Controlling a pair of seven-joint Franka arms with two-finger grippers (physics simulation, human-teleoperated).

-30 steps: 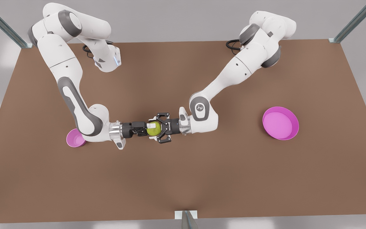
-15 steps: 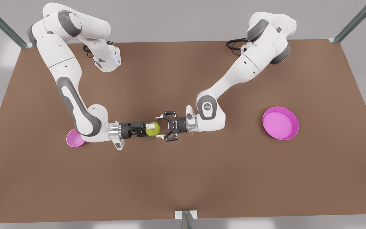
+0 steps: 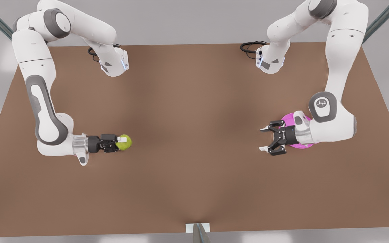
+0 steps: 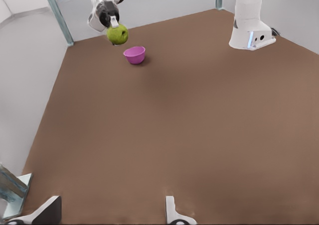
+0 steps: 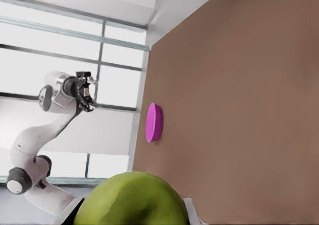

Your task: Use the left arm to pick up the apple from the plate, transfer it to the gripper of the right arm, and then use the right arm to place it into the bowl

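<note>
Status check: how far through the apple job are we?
Done: the apple is off the plate and handed over; the left gripper waits open by the plate. In hand: the right gripper holds it near the bowl. Left: place it in the bowl.

Table [image 3: 194, 189] matt brown; plate [image 3: 287, 118] smooth pink plastic; apple [image 3: 125, 142] dull-skinned; arm shells glossy white.

A plain brown counter [image 3: 194, 189] filled the scene, framed by pale grey floor and walls. Metal posts [image 3: 380, 22] rose at its far corners, another stood at the near edge, and tall bright windows [image 5: 75, 51] lined one wall.
</note>
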